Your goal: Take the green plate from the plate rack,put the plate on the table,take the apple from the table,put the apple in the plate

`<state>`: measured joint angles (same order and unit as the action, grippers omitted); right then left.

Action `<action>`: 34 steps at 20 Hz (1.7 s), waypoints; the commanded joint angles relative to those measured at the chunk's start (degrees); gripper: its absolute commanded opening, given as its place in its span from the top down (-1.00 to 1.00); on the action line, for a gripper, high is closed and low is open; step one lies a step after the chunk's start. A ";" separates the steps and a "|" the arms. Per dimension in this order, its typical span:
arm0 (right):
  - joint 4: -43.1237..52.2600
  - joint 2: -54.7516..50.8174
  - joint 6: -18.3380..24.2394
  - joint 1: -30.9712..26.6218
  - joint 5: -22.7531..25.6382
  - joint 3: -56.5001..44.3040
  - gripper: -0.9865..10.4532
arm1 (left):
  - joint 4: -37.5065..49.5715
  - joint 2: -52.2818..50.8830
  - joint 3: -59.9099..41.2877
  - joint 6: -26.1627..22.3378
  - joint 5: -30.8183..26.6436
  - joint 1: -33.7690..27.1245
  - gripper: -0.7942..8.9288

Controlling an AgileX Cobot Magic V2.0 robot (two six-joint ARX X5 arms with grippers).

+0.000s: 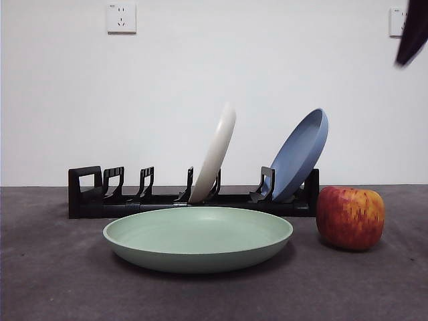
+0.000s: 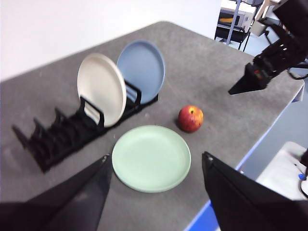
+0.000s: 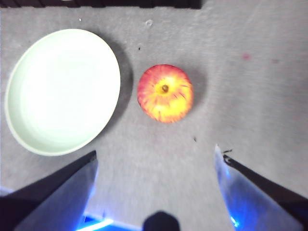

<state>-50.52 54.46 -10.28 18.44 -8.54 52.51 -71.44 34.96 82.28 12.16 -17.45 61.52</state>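
Observation:
The pale green plate (image 1: pixel 198 237) (image 2: pixel 151 158) (image 3: pixel 62 91) lies flat on the dark grey table (image 1: pixel 53 281), in front of the black plate rack (image 1: pixel 93 194) (image 2: pixel 53 137). Close beside the plate, apart from its rim, stands the red-yellow apple (image 1: pixel 350 217) (image 2: pixel 190 118) (image 3: pixel 165 93). My right gripper (image 3: pixel 155 150) (image 2: pixel 243 86) hangs open, high above the apple and touching nothing. My left gripper (image 2: pixel 155 156) is open and empty, held well above the plate. In the front view only a black arm tip (image 1: pixel 409 33) shows, at the top right corner.
A cream-white plate (image 1: pixel 215 154) (image 2: pixel 101 89) and a blue plate (image 1: pixel 301 154) (image 2: pixel 141 70) stand leaning in the rack's slots behind the green plate. The table's edge (image 2: pixel 226 187) runs near the plate and apple.

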 commanded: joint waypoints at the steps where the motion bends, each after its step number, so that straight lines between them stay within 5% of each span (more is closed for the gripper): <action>1: 5.33 3.63 -1.49 0.35 1.16 -0.68 0.11 | -2.49 -3.19 -0.33 5.53 -0.15 -0.20 0.19; 9: 14.53 21.09 -1.42 0.37 1.05 2.43 -0.12 | -4.28 -8.57 -0.35 8.81 -0.17 -0.20 0.19; 23: 14.36 35.19 -1.33 4.81 2.80 5.79 -0.08 | -4.31 -8.57 -0.48 8.79 -0.59 -0.20 0.19; 29: 13.25 36.39 -1.70 5.99 7.63 5.79 0.86 | -4.31 -8.57 -0.48 8.76 -0.57 -0.20 0.19; 34: 11.19 34.45 -1.86 6.86 5.22 9.29 0.85 | -4.31 -8.57 -0.48 8.59 -0.59 -0.20 0.19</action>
<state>-40.29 89.67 -11.62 24.88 -3.03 60.93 -76.01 26.61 82.06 20.64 -17.82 61.52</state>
